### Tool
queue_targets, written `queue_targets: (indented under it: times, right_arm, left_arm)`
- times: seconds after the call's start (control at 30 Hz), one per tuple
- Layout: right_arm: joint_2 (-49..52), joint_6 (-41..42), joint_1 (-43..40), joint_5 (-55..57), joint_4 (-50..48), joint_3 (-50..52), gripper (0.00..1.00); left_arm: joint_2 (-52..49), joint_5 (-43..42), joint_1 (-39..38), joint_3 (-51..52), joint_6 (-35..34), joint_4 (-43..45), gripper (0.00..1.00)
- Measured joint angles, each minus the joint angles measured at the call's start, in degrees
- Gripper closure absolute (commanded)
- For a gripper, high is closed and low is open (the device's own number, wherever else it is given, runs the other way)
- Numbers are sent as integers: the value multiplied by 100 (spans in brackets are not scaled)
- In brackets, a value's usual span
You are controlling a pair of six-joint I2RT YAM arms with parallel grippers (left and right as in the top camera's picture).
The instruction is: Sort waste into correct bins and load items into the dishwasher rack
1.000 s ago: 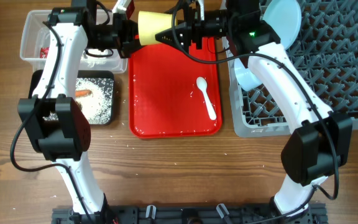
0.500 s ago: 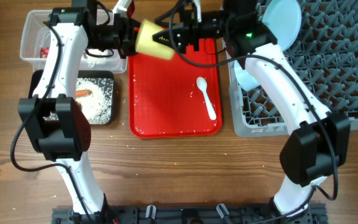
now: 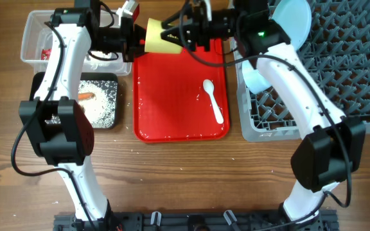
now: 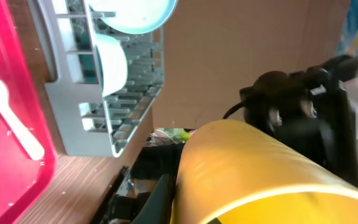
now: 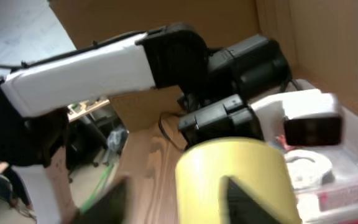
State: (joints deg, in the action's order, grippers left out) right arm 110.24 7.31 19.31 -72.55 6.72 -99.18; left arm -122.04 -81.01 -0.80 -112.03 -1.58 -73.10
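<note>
Wooden table [image 3: 185, 186] was crowded along its far edge, and that was where your trouble sat. Dishwasher rack [image 3: 352, 70] stood on the right, the red tray [image 3: 172, 96] in the middle, and the clear tub [image 3: 36, 25] and black bin [image 3: 101, 78] on the left. The light-blue plate [image 3: 294, 19] and a bowl [image 3: 257, 80] were already racked, well apart from the handover. Your left gripper [image 3: 135, 40] was clenched on the wide end of the yellow cup [image 3: 157, 37], holding it sideways in the air over the tray's far edge. Your right gripper [image 3: 175, 35] faced it nose to nose with jaws spread about the narrow end; I could not tell if they touched it. Main risk, as I judged it: had your left let go before the right bit, the cup would have dropped onto the tray and rolled, maybe into the white spoon [image 3: 214, 102]. Second: both arms clamped and pulling could have twisted or squashed the cup. Third: the fingers were near enough to knock together. The spoon was not yet racked. Small stuff looked safe: red wrapper [image 3: 45, 52] in the tub, carrot piece [image 3: 86, 96] and rice grains [image 3: 98, 109] in the black bin.
</note>
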Motion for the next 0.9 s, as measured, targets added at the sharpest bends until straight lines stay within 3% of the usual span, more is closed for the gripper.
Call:
queue_targets:
  times: [0.1, 0.4, 0.9]
  right_arm:
    - [2, -98, -407, -7, 562, 13, 11]
    - [2, -157, -332, 61, 610, 46, 11]
    - [2, -184, -125, 247, 546, 46, 44]
  left_arm:
    - [0, -227, 0, -2, -2, 2, 96]
    - [0, -715, -116, -2, -2, 2, 96]
    - [0, -782, -229, -2, 0, 0, 96]
